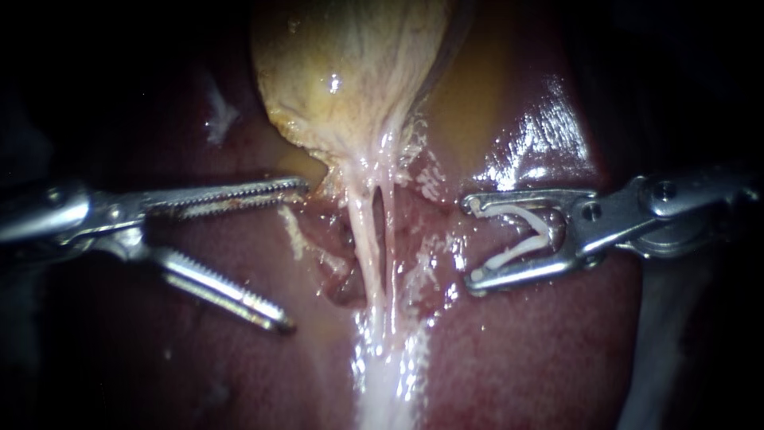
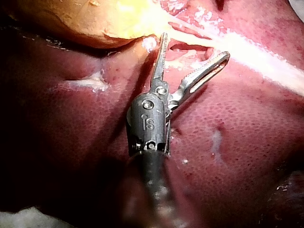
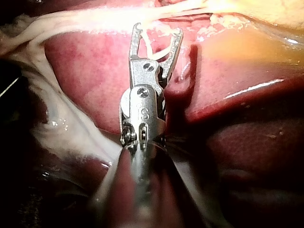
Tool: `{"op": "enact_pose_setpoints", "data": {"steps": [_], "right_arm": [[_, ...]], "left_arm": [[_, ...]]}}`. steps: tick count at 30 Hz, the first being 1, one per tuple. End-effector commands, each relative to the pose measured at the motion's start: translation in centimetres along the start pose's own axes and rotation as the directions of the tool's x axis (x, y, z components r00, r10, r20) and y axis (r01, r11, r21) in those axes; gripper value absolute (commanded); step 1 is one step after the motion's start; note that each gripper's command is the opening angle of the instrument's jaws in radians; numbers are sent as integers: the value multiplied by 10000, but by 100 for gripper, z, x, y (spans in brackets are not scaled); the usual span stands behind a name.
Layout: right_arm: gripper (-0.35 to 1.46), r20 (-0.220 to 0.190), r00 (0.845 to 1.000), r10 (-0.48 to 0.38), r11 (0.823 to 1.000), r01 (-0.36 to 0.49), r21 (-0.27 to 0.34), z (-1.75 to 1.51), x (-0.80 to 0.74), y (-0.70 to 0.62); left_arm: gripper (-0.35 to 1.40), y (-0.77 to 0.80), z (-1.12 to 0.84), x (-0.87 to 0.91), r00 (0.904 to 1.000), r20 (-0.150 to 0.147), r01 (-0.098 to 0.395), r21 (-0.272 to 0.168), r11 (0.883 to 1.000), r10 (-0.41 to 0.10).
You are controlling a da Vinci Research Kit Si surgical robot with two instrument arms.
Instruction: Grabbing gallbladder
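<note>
1. The gallbladder (image 1: 350,72) sits in the upper centre of the endoscope view, yellowish and wrinkled; it narrows downward into pale strands (image 1: 372,239) that run to the bottom centre over the dark red liver (image 1: 557,358).
2. My left instrument (image 1: 294,255) comes in from the left edge at mid-height; its toothed jaws are spread wide with nothing between them; the upper jaw lies level, its tip at the gallbladder's lower left edge, though I cannot tell whether it touches; the lower jaw slants down to the right over the liver.
3. In the left wrist view these jaws gape as well; one tip reaches the gallbladder's rim; the other lies just beside the pale strands.
4. My right instrument (image 1: 471,239) enters from the right edge, tips pointing left, near the strands but apart from them; its jaws stand apart yet grip a white V-shaped clip (image 1: 521,235), one leg against each jaw.
5. In the right wrist view the clip sits between the jaws; the strands cross just ahead of the tips.
</note>
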Motion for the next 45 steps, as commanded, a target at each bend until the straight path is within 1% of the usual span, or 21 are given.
{"op": "enact_pose_setpoints", "data": {"steps": [1, 2, 4, 5, 7, 9, 11, 13, 14, 16, 17, 20, 22, 24, 29, 31, 39, 41, 43, 44, 45], "right_arm": [[50, 1, 10000, 0, 10000, 0, 1, 0, 0, 0], [50, 1, 10000, 0, 10000, 0, 1, 0, 0, 0], [50, 1, 10000, 0, 10000, 0, 1, 0, 0, 0], [50, 1, 10000, 0, 10000, 0, 1, 0, 0, 0], [50, 1, 10000, 0, 10000, 0, 1, 0, 0, 0], [50, 1, 10000, 1, 10000, -1, 0, 0, 0, 0], [50, 1, 10000, 1, 10000, -1, -2, 0, 0, 0], [50, 1, 10000, 1, 10000, -1, -2, 0, 0, 0], [50, 1, 10000, 2, 10000, -2, -2, 0, 0, 0], [50, 1, 10000, 2, 10000, -2, -3, 0, 0, 0], [50, 1, 10000, 2, 10000, -2, -3, 0, 0, 0], [50, 1, 10000, 2, 10000, -2, -2, 0, 0, 0], [50, 1, 10000, 1, 10000, -1, -2, 0, 0, 0], [50, 1, 10000, 1, 10000, -1, -1, 0, 0, 0], [50, 1, 10000, 1, 10000, -1, 0, 0, 0, 0], [50, 1, 10000, 0, 10000, 0, 1, 0, 0, 0], [50, 1, 10000, 0, 10000, 0, 1, 0, 0, 0], [50, 1, 10000, 0, 10000, 0, 1, 0, 0, 0], [50, 1, 10000, 0, 10000, 0, 1, 0, 0, 0], [50, 1, 10000, 0, 10000, 0, 2, 0, 0, 0], [50, 1, 10000, 0, 10000, 0, 2, 0, 0, 0]], "left_arm": [[103, 0, 0, 0, 10000, 0, -1, -3, 10000, 1], [103, 0, 0, 0, 10000, 2, -61, -5, 10000, 61], [103, -1, 0, -1, 9997, -5, 234, -11, 9997, -234], [103, -3, 0, -1, 9975, -18, 706, 8, 9975, -706], [103, -7, -1, -2, 9908, -35, 1354, 14, 9908, -1354], [103, -13, -3, -3, 9810, -64, 1940, 69, 9810, -1939], [101, -19, -4, -5, 9734, -94, 2290, 136, 9733, -2289], [99, -26, -4, -8, 9615, -137, 2747, 207, 9613, -2745], [98, -29, -5, -10, 9582, -151, 2859, 231, 9580, -2856], [93, -35, -5, -13, 9456, -218, 3252, 264, 9453, -3247], [89, -37, -5, -14, 9398, -200, 3417, 270, 9394, -3412], [79, -41, -3, -18, 9185, -99, 3955, 324, 9179, -3954], [78, -43, 0, -20, 9093, -39, 4160, 370, 9086, -4162], [71, -44, 2, -22, 8995, -8, 4366, 407, 8987, -4370], [63, -49, 12, -25, 8723, 30, 4883, 503, 8712, -4890], [63, -51, 16, -26, 8721, 70, 4882, 550, 8710, -4893], [46, -66, 32, -23, 8699, 34, 4921, 607, 8684, -4932], [42, -70, 34, -22, 8636, 25, 5031, 605, 8621, -5041], [39, -73, 34, -21, 8630, 30, 5041, 599, 8616, -5052], [36, -75, 33, -20, 8566, 23, 5149, 594, 8552, -5159], [34, -76, 32, -20, 8565, 25, 5151, 590, 8551, -5161]]}}
